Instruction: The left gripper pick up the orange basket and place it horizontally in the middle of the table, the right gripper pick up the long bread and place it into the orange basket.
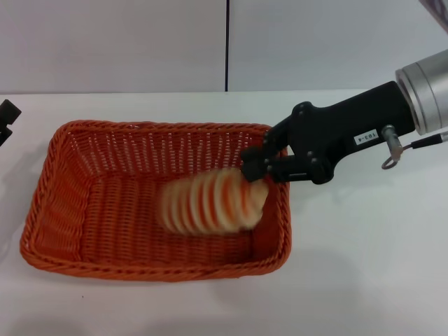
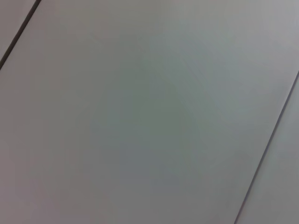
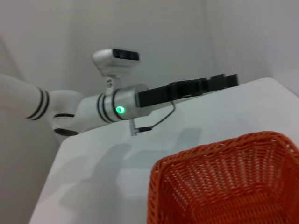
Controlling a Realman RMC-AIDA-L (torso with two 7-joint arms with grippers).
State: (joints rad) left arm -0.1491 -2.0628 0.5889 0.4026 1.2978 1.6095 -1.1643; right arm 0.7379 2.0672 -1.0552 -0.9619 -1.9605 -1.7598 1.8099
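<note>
- The table (image 1: pixel 364 280) is white and wide; the orange basket (image 1: pixel 91 210) lies on it lengthwise across the head view, approx. in the middle, so the first step looks done.
- The basket is far bigger than the bread; its long side runs left to right and its base sits flat on the table.
- The right gripper (image 1: pixel 257 166) reaches in from the robot's right side, over the right end of the basket, just inside the rim.
- The left gripper (image 1: pixel 7 117) is only a small dark tip at the left edge of the head view, apart from the basket; one cannot tell if its fingers are apart or together. In the right wrist view the left arm is stretched over the far table edge.
- The long bread (image 1: pixel 213 203) is inside the basket's outline, right half, blurred. Its right end is just at the right gripper's fingers; whether they are clamped on it or already apart, cannot tell.
- Step in hand, by judgement: putting the bread in the basket, near the end. Next move calls for the fingers to be free of the bread, then the arm to lift up w/o catching the rim.
</note>
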